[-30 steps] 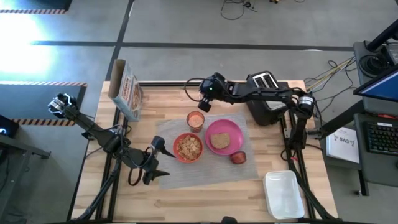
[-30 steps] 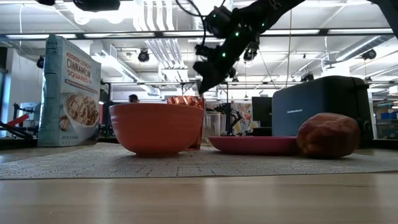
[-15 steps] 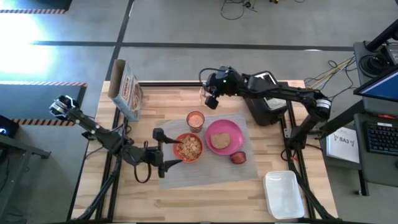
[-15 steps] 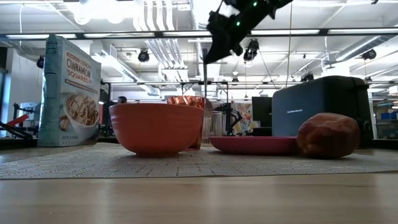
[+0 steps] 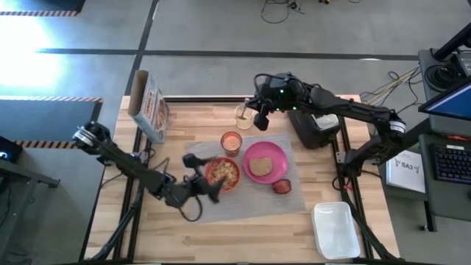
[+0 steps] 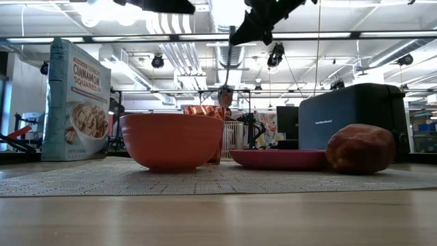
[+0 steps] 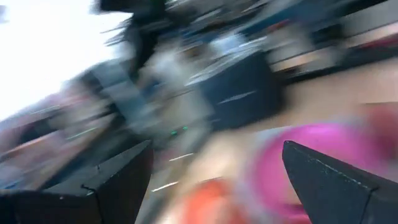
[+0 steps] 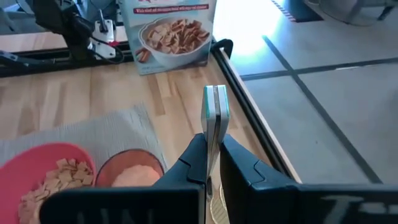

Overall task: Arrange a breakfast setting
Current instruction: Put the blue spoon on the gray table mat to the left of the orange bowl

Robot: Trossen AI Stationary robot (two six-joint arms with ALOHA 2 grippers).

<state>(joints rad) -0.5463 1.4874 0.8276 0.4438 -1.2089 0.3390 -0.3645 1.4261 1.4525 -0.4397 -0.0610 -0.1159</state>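
Note:
A grey placemat (image 5: 246, 206) carries a red-orange bowl (image 5: 223, 174) of cereal, an orange cup (image 5: 232, 141), a pink plate (image 5: 274, 154) with toast (image 5: 259, 167), and a small dark-red item (image 5: 282, 186). My right gripper (image 5: 260, 119) hangs high over the table's far edge, beyond the cup, shut on a metal spoon (image 6: 226, 72). My left gripper (image 5: 208, 185) is open and points level at the bowl's near-left side. Its wrist view is blurred, with the fingers (image 7: 118, 180) wide apart. My right gripper pinches the spoon's handle (image 8: 215, 134) between its two fingers, a little below the handle's free end (image 8: 216, 99). The fingers come from the table's right, slanting down, and lie across the handle. The spoon hangs below them, bowl end (image 6: 225, 97) down, clear of the table.
A cereal box (image 5: 149, 109) stands at the far left of the table and a black toaster (image 5: 315, 121) at the far right. A white tray (image 5: 335, 230) lies at the near right corner. Bare wood shows at the near left.
My right gripper has risen, and the spoon now hangs higher and clear. My left gripper has moved toward the bowl and tipped up from pointing downward to level.

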